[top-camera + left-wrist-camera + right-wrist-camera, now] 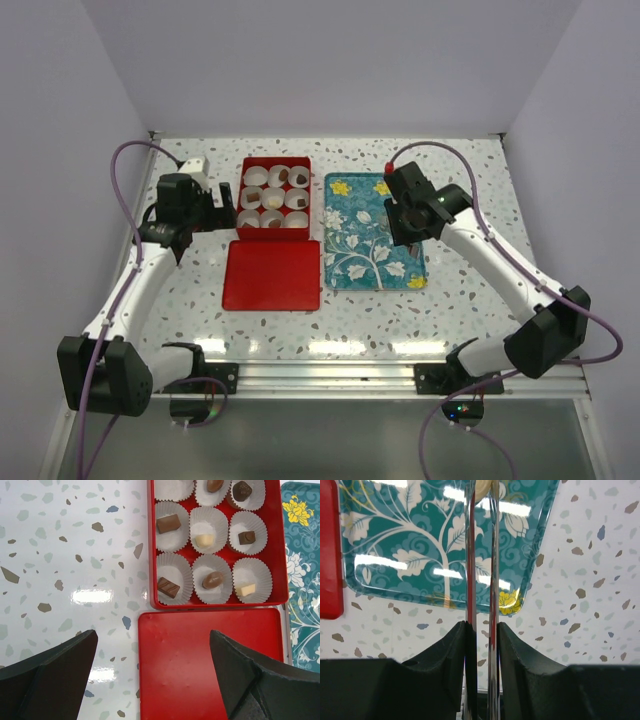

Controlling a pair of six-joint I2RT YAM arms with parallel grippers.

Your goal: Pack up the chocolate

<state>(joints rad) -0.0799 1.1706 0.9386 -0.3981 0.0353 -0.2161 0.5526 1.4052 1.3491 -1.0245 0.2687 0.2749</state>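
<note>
**Far-left cup looks unfilled: take the tongs to the box.**
Your right hand [481, 630] is clamped on the tongs [470, 555] over the tray [380, 587]. A pale lump [483, 491] at their tips may be the last piece; I cannot tell. The chocolate [168, 523] sits in the box [283, 545]. Come in steeply over the empty cup [255, 177] and release low. Hold your wide-open left hand [153, 635], left of the box, aside.

Chocolate [213, 579] — brown, cream pieces, each in paper cup [177, 567].
</note>
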